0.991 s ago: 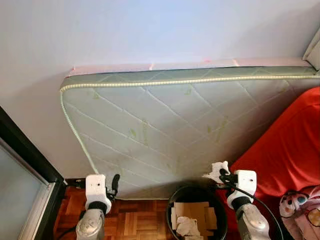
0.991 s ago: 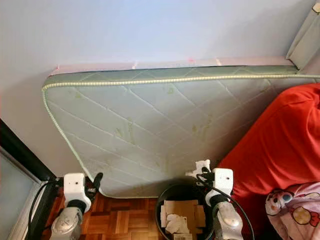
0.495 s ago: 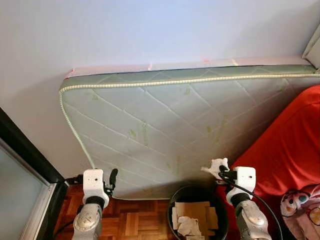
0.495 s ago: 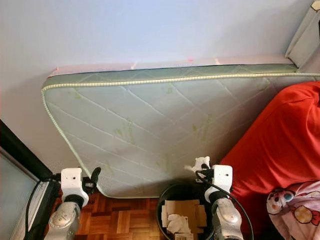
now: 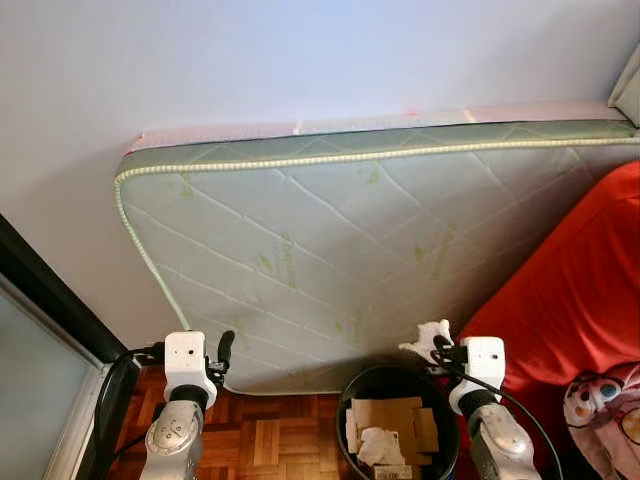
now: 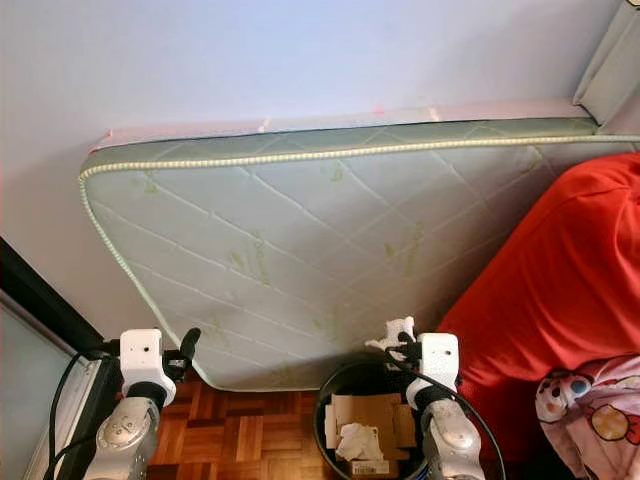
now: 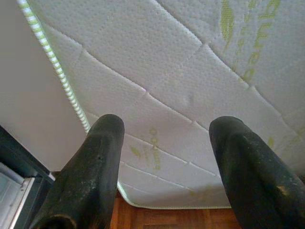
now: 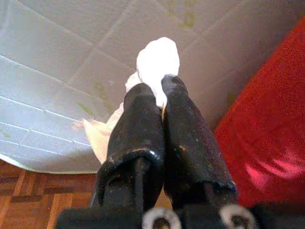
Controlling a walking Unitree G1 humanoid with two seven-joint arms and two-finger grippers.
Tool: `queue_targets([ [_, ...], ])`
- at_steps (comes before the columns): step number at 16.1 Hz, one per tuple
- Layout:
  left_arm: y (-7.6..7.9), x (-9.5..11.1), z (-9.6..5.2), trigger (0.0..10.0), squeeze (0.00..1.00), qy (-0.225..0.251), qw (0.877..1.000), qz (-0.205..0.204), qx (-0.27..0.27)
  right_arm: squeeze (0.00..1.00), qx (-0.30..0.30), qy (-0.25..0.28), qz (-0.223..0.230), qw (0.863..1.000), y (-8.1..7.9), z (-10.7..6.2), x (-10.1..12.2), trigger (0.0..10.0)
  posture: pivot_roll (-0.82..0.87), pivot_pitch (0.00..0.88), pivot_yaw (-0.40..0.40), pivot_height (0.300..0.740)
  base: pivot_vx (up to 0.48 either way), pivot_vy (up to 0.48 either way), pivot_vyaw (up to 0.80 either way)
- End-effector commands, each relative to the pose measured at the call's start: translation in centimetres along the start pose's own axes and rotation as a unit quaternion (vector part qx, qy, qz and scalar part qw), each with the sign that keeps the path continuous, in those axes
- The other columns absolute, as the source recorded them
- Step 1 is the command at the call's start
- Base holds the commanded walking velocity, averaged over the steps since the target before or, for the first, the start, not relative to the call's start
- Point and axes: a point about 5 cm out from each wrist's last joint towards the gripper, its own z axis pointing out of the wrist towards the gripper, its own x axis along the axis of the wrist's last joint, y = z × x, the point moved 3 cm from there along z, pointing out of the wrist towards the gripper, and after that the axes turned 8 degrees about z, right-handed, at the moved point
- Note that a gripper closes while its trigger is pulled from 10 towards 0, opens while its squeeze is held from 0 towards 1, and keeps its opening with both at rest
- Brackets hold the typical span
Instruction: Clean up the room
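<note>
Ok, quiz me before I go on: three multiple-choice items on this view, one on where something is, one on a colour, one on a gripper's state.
1. Where does the black bin stand?
A. on the wood floor at the foot of the leaning mattress
B. on top of the red cover
C. beside the glass door

2. What colour is the cover to the robot's right?
A. blue
B. red
C. grey

3. What state is the right gripper in?
A. open and bare
B. shut on crumpled white paper
C. open around a piece of cardboard

Answers:
1 A, the bin sits on the parquet just below the mattress.
2 B, the fabric is bright red.
3 B, the right wrist view shows both fingers pressed together with the white paper sticking out past them, while the left gripper is open.
</note>
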Motion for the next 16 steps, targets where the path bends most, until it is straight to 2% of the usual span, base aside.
queue_targets([
  [1, -0.52, -0.15, -0.16, 10.0, 0.0, -0.005, 1.0, -0.001, 0.007, 0.0, 0.001, -0.012, -0.003, 1.0, -0.1, -0.11, -0.47, 10.0, -0.07, 0.082, 0.043, 0.69, 0.0, 0.0, 0.0],
  [3, -0.5, -0.29, -0.13, 10.0, 0.0, -0.009, 1.0, -0.006, 0.011, 0.0, 0.003, 0.003, 0.003, 1.0, 0.06, -0.22, -0.13, 10.0, -0.07, 0.077, 0.029, 0.68, 0.0, 0.0, 0.0],
  [9, -0.09, -0.52, -0.6, 10.0, 0.0, -0.009, 1.0, -0.013, 0.014, 0.0, -0.003, -0.001, -0.006, 1.0, 0.71, 0.04, 0.34, 10.0, -0.07, 0.052, 0.015, 0.68, 0.0, 0.0, 0.0],
  [12, -0.01, -0.47, -0.63, 10.0, 0.0, -0.007, 1.0, -0.015, 0.014, 0.0, -0.006, -0.022, -0.015, 1.0, 0.7, 0.13, -0.13, 10.0, -0.07, 0.048, 0.012, 0.68, 0.0, 0.0, 0.0],
  [14, 0.06, -0.33, -0.54, 10.0, 0.0, -0.006, 1.0, -0.015, 0.013, 0.0, -0.002, -0.012, -0.011, 1.0, 0.59, 0.19, 0.15, 10.0, -0.06, 0.061, 0.011, 0.655, 0.0, 0.0, 0.0],
  [16, -0.05, -0.18, -0.49, 10.0, 0.0, -0.003, 1.0, -0.014, 0.016, 0.0, -0.004, -0.007, -0.007, 1.0, 0.62, 0.23, 0.33, 10.0, -0.05, 0.071, 0.008, 0.655, 0.0, 0.0, 0.0],
])
